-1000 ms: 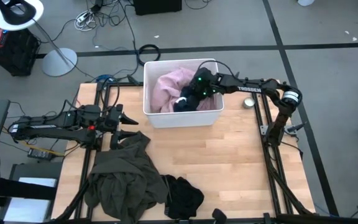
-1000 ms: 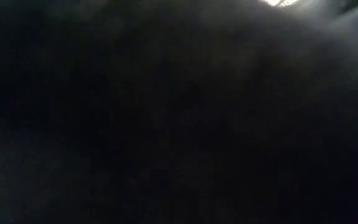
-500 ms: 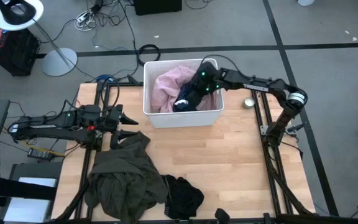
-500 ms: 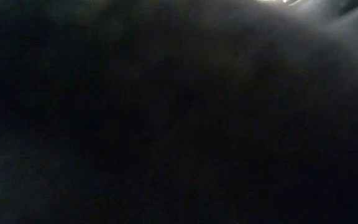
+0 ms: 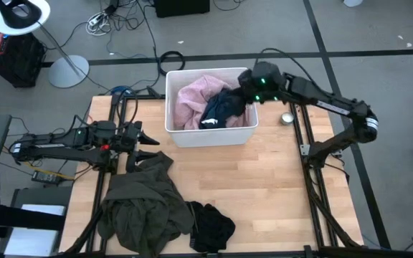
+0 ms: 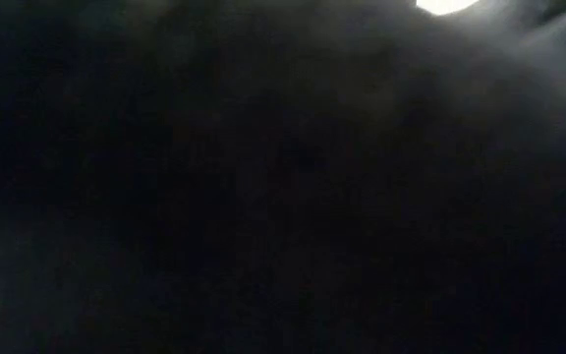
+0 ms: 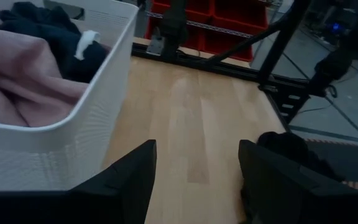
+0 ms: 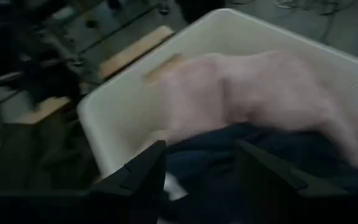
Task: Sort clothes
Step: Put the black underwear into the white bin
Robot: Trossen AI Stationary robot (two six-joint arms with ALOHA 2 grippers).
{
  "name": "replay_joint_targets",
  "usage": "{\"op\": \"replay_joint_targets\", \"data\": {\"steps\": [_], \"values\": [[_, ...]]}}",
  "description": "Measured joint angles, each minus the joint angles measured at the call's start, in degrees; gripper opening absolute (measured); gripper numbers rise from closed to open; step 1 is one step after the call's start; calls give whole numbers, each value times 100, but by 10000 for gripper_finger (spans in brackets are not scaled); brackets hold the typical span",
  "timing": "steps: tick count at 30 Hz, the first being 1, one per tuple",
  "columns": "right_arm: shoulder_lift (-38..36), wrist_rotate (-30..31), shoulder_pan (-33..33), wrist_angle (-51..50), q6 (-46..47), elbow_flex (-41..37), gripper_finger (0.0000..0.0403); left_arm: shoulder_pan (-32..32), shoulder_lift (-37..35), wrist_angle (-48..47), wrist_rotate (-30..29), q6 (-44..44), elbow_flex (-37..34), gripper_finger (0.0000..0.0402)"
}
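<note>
- Bench [image 5: 264,179] of pale wood seen from above, with a white plastic bin [image 5: 173,133] at its far edge and two dark robot arms.
- Inside the bin lie a pink garment [image 5: 192,100] and, touching it, a dark teal-blue garment [image 5: 224,107].
- Right hand [image 5: 252,86] hovers over the bin's right rim, its fingers spread and holding nothing, just beside the teal-blue garment.
- Left hand [image 5: 148,143] waits well above the bench's left side, fingers spread and empty, near the olive-green garment [image 5: 142,204].
- A black garment [image 5: 212,226] lies at the near edge, touching the olive-green one.
- The low view is dark and shows nothing usable.
- Likely step: withdrawing after a drop into the bin. To do it well, the right hand should lift straight up, clear of the rim, so no fabric trails out.
- Compared with a second ago, the right hand has pulled out of the bin toward its right rim, and the teal-blue garment now lies uncovered. The left arm and the bench clothes are unchanged.
</note>
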Motion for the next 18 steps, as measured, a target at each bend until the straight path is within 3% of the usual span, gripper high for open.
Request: {"op": "replay_joint_targets", "data": {"steps": [4,10,14,18], "values": [[-216,458,962,-159,393,0,173,-1,-1,-3,371,13,0,234],[-76,1802,2706,-188,1116,5,154,-1,2,-3,1256,37,0,234],[272,2502,3560,-244,1658,0,147,-1,1,3,1281,37,0,234],[693,2641,4033,-305,2228,-2,141,-1,3,2,1243,37,0,234]]}}
